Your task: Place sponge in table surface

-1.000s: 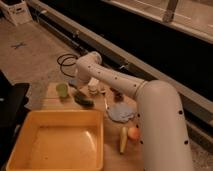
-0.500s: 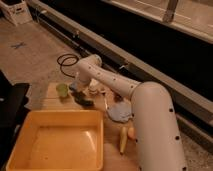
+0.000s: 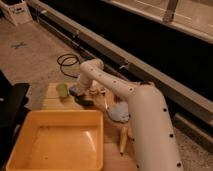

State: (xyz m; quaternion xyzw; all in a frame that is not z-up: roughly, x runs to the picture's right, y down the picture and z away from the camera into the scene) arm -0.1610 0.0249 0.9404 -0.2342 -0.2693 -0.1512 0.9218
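Observation:
A small pale green object (image 3: 62, 89), possibly the sponge, sits on the wooden table (image 3: 50, 103) near its far left corner. My white arm reaches from the lower right across the table. My gripper (image 3: 81, 97) is low over the table, just right of the green object and close to it. A dark shape under the gripper hides what lies there.
A large yellow bin (image 3: 55, 141) fills the near left of the table. A bluish-white crumpled item (image 3: 119, 111) and a banana (image 3: 123, 141) lie right of the bin, beside my arm. A black cable (image 3: 67, 62) coils on the floor beyond the table.
My gripper has come down closer to the table beside the green object. The green object has not moved.

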